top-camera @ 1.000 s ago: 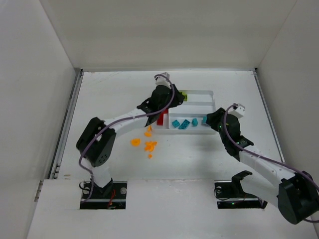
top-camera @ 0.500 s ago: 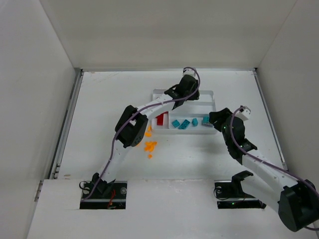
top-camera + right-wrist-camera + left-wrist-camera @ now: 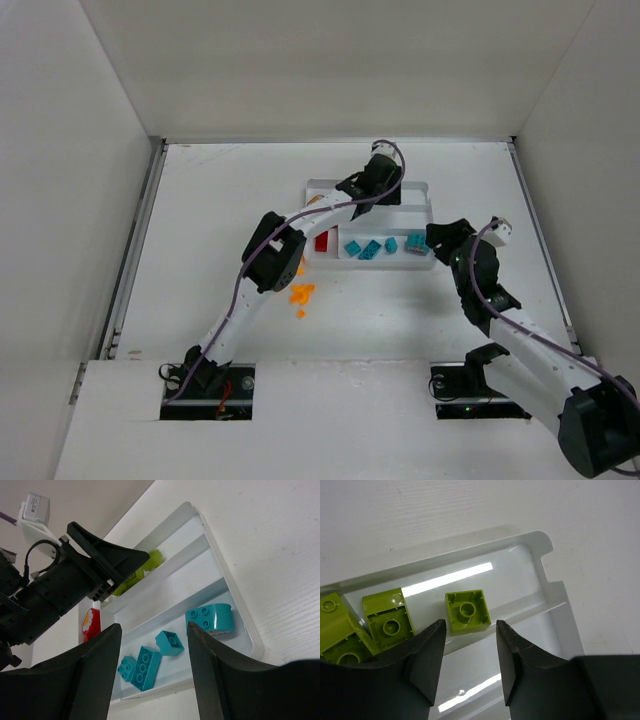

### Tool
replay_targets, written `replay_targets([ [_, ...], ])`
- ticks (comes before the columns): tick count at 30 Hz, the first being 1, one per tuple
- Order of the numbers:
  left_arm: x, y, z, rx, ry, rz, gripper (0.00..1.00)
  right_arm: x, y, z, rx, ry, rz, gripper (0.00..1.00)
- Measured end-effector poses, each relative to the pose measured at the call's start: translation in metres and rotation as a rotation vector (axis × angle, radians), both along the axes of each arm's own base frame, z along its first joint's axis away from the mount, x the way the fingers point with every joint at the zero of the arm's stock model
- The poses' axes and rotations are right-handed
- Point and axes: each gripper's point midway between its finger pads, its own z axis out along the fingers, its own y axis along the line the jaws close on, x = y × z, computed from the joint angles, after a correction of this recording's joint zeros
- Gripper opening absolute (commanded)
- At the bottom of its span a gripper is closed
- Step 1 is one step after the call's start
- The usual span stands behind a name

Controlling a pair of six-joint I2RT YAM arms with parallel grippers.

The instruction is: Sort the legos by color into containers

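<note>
The left hand has swung over to the tray's far section. Its fingers have now parted, and a lime brick lies free just ahead. The right hand has also spread wider, with a teal brick loose just ahead.

White compartmented tray, three lime green bricks in far long section, two of them hollow side up, four teal bricks spread along near long section, red brick in narrow left section, orange bricks loose just outside tray's near-left corner
</note>
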Motion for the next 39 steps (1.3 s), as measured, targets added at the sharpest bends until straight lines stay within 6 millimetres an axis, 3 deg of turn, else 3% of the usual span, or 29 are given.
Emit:
replay_targets([
  [6,0.002,-0.002,0.002,-0.008,-0.014,-0.003,0.50,0.001,0.000,-0.001,-0.002,0.001,0.001,0.59],
  [11,-0.008,0.011,0.007,-0.003,-0.018,0.004,0.44,0.000,0.004,0.001,-0.016,-0.005,0.017,0.39],
  [14,-0.030,0.036,0.025,-0.003,-0.021,0.011,0.42,-0.003,0.020,-0.002,-0.040,0.003,0.072,0.31],
  [17,-0.060,0.071,0.065,-0.038,-0.063,0.027,0.40,-0.006,0.045,-0.007,-0.077,0.021,0.155,0.25],
  [21,-0.101,0.134,0.129,-0.145,-0.171,0.111,0.38,-0.009,0.085,-0.010,-0.143,0.041,0.279,0.22],
  [24,-0.133,0.187,0.146,-0.209,-0.223,0.211,0.38,-0.014,0.123,-0.009,-0.201,0.043,0.394,0.23],
  [26,-0.154,0.221,0.135,-0.217,-0.220,0.286,0.37,-0.023,0.154,-0.007,-0.243,0.035,0.490,0.25],
  [31,-0.196,0.289,0.077,-0.144,-0.114,0.455,0.37,-0.046,0.223,-0.008,-0.318,0.026,0.706,0.33],
  [35,-0.219,0.321,0.036,-0.069,-0.017,0.549,0.40,-0.071,0.265,-0.025,-0.362,0.056,0.843,0.45],
  [39,-0.238,0.345,-0.005,0.011,0.073,0.614,0.46,-0.113,0.299,-0.058,-0.438,0.116,0.981,0.50],
])
